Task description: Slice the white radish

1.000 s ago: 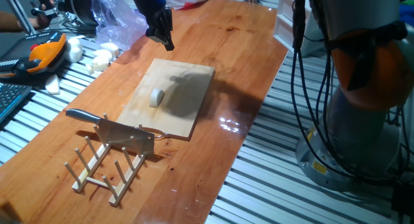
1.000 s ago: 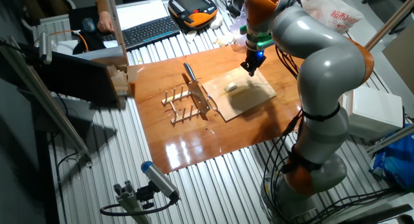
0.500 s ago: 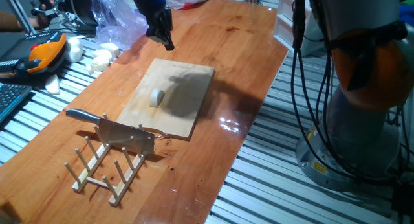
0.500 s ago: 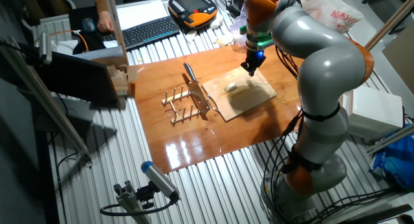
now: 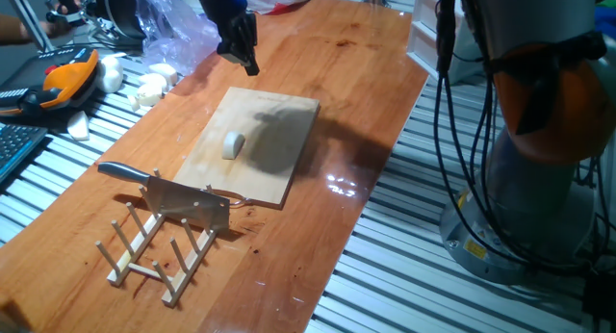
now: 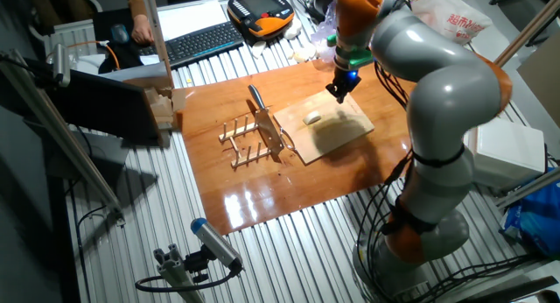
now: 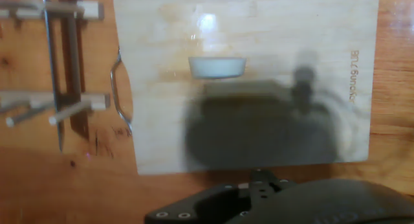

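Claw above the far edge of the cutting board, opening impossible to tell, white radish piece lying on the board.

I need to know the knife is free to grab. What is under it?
The knife rests on the wooden rack, blade between its pegs, handle sticking out. Its blade hides part of the rack, and the tabletop shows below.
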Robot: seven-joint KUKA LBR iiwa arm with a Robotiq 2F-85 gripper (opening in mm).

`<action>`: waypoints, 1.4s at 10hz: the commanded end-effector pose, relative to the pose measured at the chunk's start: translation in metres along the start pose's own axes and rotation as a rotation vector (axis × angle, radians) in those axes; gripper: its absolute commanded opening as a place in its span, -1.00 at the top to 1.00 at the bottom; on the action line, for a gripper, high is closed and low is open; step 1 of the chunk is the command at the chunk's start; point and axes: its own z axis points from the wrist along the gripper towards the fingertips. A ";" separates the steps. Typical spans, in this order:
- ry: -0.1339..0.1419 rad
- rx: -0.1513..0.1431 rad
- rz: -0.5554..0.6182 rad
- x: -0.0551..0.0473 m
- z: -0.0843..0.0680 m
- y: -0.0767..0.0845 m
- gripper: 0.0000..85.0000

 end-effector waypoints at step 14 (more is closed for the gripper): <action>-0.119 -0.062 -0.092 -0.007 -0.004 0.009 1.00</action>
